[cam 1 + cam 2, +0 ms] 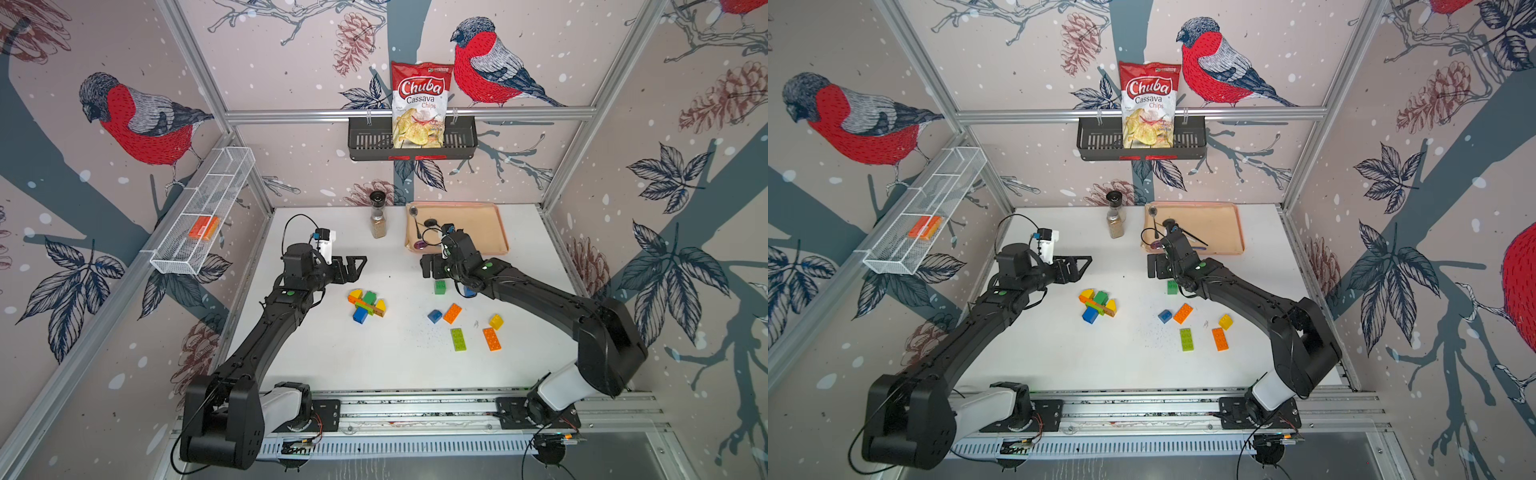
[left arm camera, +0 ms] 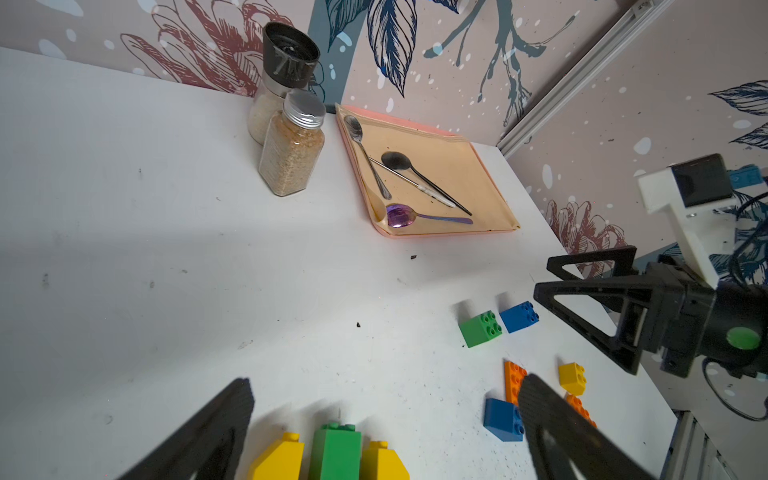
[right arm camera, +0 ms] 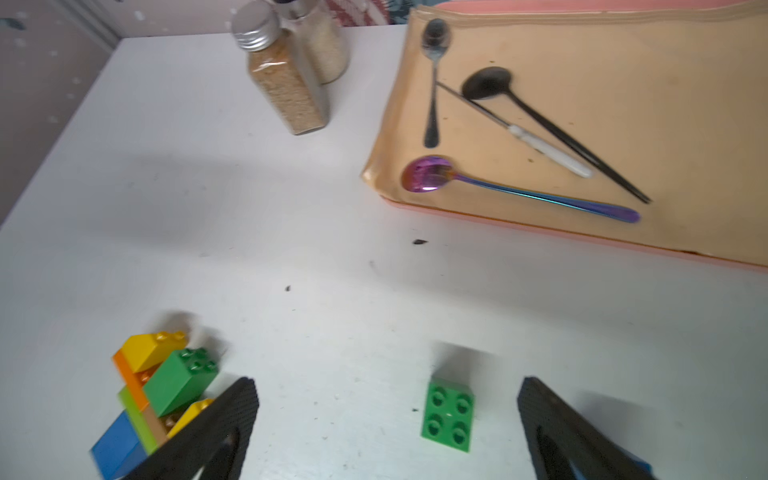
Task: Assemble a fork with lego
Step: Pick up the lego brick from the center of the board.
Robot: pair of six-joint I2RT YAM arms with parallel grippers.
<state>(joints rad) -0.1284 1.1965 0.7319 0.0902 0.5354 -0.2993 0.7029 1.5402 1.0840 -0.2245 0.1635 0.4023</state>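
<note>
Lego clump is seen mid-surface. Left gripper and right gripper are held wide open, nothing grabbed.

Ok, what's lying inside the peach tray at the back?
A silver spoon, a black spoon, a purple spoon and a thin white-handled utensil. In both top views the right arm hides some.

A robot lab cell: an aluminium frame holds bird-print wall panels around a white table, with a left arm and right arm mounted on a near rail
</note>
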